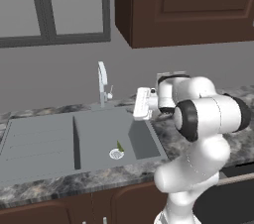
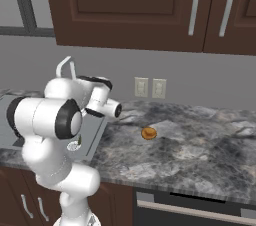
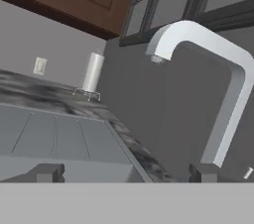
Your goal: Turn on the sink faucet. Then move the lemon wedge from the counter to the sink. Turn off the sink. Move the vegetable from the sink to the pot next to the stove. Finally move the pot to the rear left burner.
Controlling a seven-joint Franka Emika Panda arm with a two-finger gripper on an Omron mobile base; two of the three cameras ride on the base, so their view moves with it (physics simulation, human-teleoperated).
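The sink faucet [image 1: 102,83] [image 2: 64,64] stands behind the grey single-basin sink [image 1: 44,139], and no water runs from its spout [image 3: 159,57]. My gripper [image 1: 137,106] [image 3: 125,173] hangs open just right of the faucet, level with its lower stem, with nothing between its fingers. In the hand view the stem [image 3: 224,119] rises right above one fingertip [image 3: 203,172], and the thin lever [image 3: 246,172] sits at the right edge. A tiny green vegetable lies in the basin beside the round drain [image 1: 116,154]. The pot and the stove are out of view.
A small orange round thing [image 2: 148,133] lies on the marbled counter [image 2: 190,155] right of the sink. A paper towel roll [image 3: 93,72] stands far along the counter. Dark wall cabinets [image 1: 188,5] hang above, and a dark appliance front [image 2: 200,210] sits below the counter.
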